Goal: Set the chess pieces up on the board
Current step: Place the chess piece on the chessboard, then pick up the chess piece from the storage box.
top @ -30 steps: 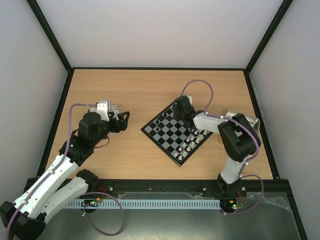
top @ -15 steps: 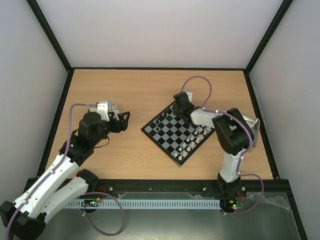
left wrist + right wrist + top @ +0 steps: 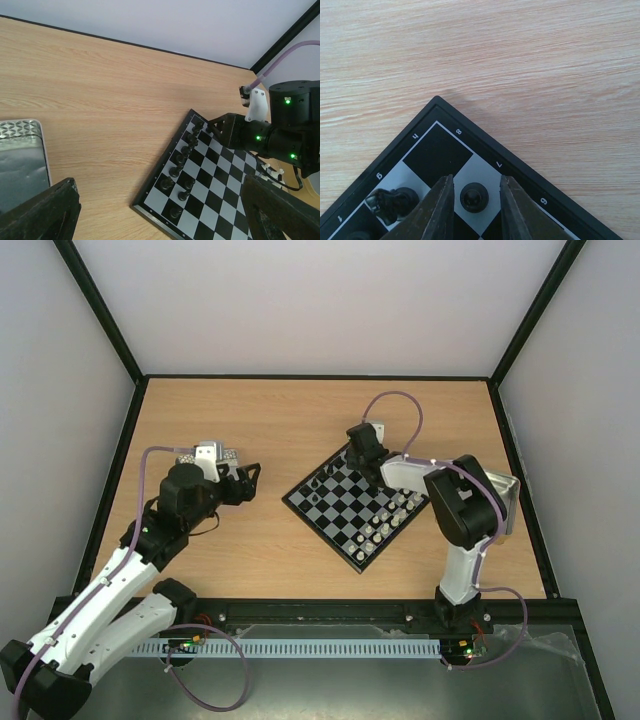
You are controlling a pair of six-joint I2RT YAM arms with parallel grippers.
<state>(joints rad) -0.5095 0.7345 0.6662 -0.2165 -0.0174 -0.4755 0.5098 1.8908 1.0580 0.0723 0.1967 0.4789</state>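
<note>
The board (image 3: 322, 508) lies turned like a diamond right of centre. Black chess pieces (image 3: 182, 155) line its far-left side and white ones (image 3: 390, 520) its near-right side. My right gripper (image 3: 362, 452) hangs over the board's far corner. Seen from the right wrist, its fingers (image 3: 440, 210) straddle a black pawn (image 3: 474, 197) standing on a light square, with a gap on each side, so the gripper is open. A black knight (image 3: 392, 201) stands one square to the left. My left gripper (image 3: 240, 480) is wide open and empty, left of the board.
A shiny metal tray (image 3: 215, 455) sits under the left wrist, its corner (image 3: 20, 155) showing in the left wrist view. Another metal tray (image 3: 508, 495) lies behind the right arm. Black-framed walls enclose the wooden table (image 3: 300, 420).
The right gripper moved to the board's far corner with the black pawn, then its jaws parted and let the pawn stand free. The left arm has not moved.
</note>
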